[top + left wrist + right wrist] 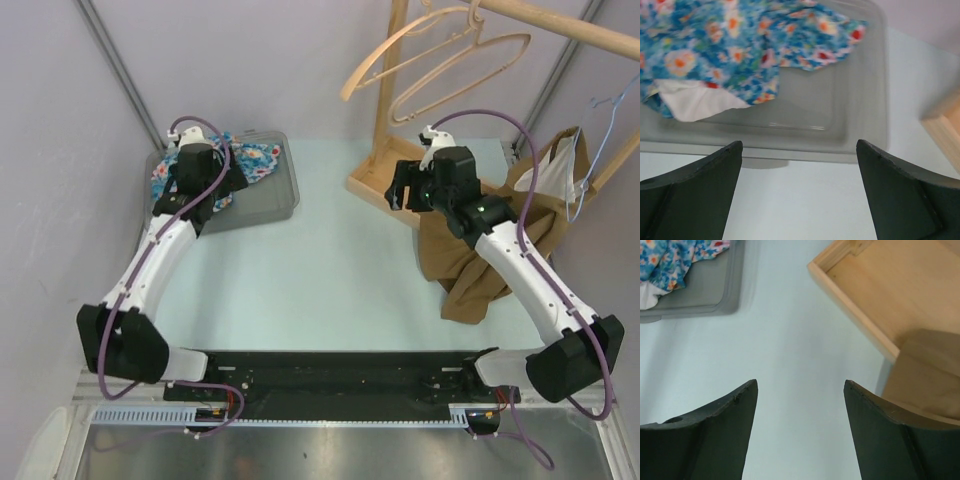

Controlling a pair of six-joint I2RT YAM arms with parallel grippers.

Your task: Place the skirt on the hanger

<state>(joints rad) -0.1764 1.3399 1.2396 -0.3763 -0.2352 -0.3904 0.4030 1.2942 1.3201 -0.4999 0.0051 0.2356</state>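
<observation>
Two grippers: what state?
— Your left gripper (797, 150) hangs over the near rim of the grey tray (860, 100), fingers spread wide, nothing between them.
Skirt?
— The floral skirt (740, 45) lies crumpled along the tray's far side, white lining showing, apart from your fingers.
Right side?
— Your right gripper (800, 385) hovers over the table (790, 330) beside the wooden stand base (890, 300), fingers apart, gripping nothing. A brown garment (470, 270) is heaped under that arm. The hangers (440, 50) are on the rail above.

We list: skirt (740, 45), blue with orange-and-white flowers; tray (860, 100), grey; desk (330, 280), pale mint; draped cloth (470, 270), brown; hangers (440, 60), pale wood
</observation>
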